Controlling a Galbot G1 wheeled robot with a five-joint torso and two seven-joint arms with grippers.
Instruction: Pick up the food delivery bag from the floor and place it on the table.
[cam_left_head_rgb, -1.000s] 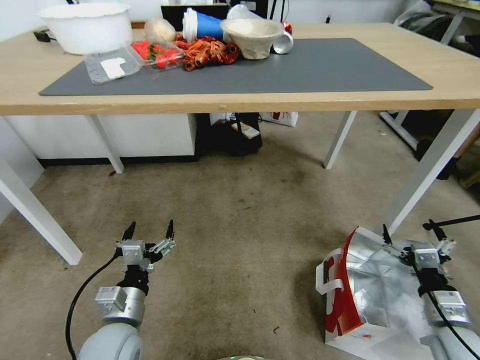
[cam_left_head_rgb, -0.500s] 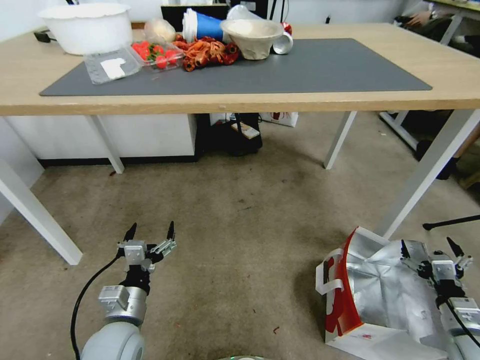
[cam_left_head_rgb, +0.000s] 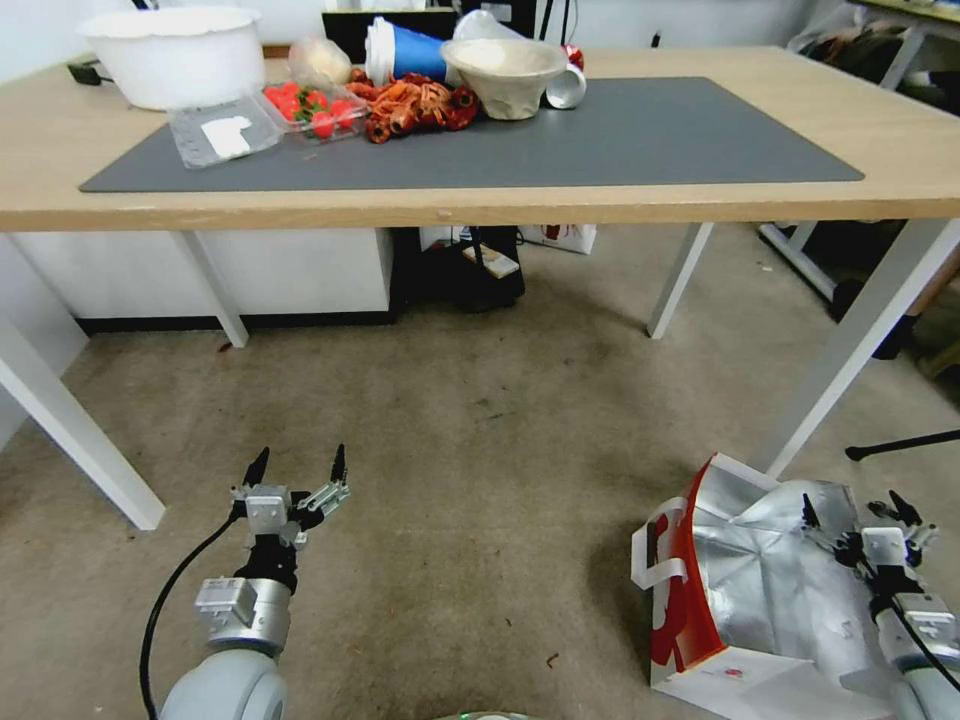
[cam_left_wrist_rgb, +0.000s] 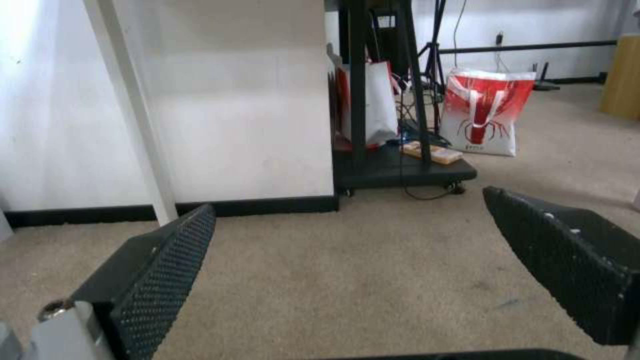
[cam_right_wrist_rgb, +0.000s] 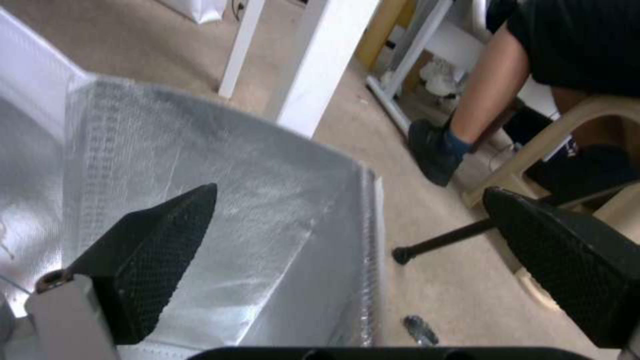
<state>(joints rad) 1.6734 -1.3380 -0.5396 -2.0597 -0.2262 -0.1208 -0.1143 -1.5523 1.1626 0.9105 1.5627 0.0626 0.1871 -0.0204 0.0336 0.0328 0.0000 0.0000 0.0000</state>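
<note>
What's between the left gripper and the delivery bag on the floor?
Bare stained floor in the head view. The left gripper, fingers open, hangs low over it; the food delivery bag sits off to its right, with the open right gripper straddling its far edge.

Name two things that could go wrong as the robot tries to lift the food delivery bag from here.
1. The right gripper is open astride the food delivery bag's thin foil-lined wall; closing there may crumple or tear it instead of lifting cleanly.
2. The bag stands close to a white table leg, just in front of the table, so a straight lift might snag.
</note>
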